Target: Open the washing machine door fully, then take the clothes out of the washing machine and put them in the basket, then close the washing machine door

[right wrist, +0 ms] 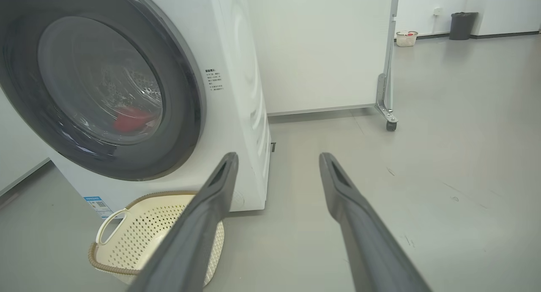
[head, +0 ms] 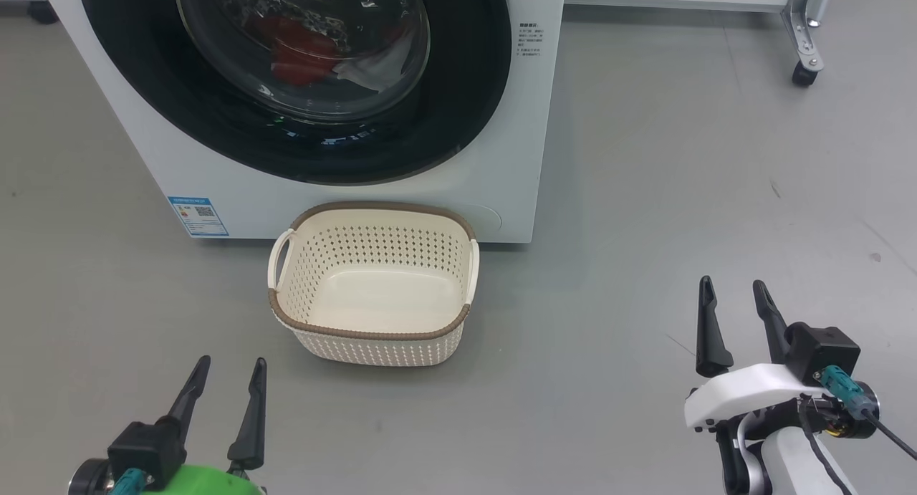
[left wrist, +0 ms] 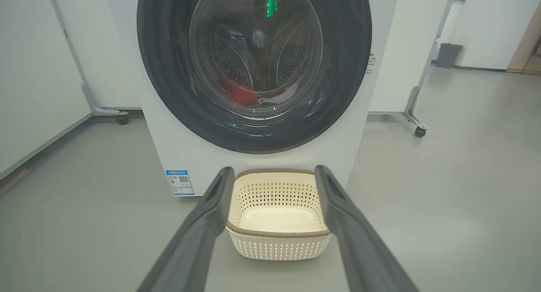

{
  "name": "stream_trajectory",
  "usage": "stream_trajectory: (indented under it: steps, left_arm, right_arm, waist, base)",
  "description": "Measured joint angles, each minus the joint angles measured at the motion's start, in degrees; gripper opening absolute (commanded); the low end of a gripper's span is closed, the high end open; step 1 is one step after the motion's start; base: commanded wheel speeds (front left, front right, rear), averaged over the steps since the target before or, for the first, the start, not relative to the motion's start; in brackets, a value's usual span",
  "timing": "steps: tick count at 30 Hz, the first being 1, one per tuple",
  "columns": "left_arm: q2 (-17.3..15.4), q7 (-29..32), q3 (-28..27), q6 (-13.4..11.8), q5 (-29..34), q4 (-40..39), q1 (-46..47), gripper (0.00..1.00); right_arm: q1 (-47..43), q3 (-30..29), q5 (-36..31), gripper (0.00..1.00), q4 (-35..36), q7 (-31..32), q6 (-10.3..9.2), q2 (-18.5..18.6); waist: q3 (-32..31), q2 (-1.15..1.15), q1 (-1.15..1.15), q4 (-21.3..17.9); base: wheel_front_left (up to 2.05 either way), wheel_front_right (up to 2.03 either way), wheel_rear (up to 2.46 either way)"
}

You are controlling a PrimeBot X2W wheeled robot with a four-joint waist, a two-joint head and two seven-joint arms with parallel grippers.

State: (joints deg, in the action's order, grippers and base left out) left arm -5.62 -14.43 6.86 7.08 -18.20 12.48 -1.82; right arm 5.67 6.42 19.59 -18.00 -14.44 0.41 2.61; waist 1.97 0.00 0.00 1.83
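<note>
Red and white clothes [head: 304,54] seen through glass of washing machine door [head: 462,87], lying low in drum. Door shut flush against white washing machine [head: 243,194]. Cream basket [head: 372,335] set on grey floor [head: 645,194] just before washer front, below door, its inside bare. Left gripper [head: 232,362] held spread, unladen, near basket's front. Right gripper [head: 732,284] likewise spread, nothing grasped, well apart to basket's right.
</note>
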Motion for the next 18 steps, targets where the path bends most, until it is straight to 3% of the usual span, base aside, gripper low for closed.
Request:
stream_trajectory:
  steps: [18]
  left_arm:
    - [1.09,0.0,-1.51,-0.23,-0.41,2.65,0.31,1.0]
  right_arm:
    - [1.7,0.2,0.0,1.0,-2.44,0.0,-0.14,0.0]
  waist:
    - [0.04,0.0,0.0,-0.1]
  base:
    - [0.0,0.0,0.0]
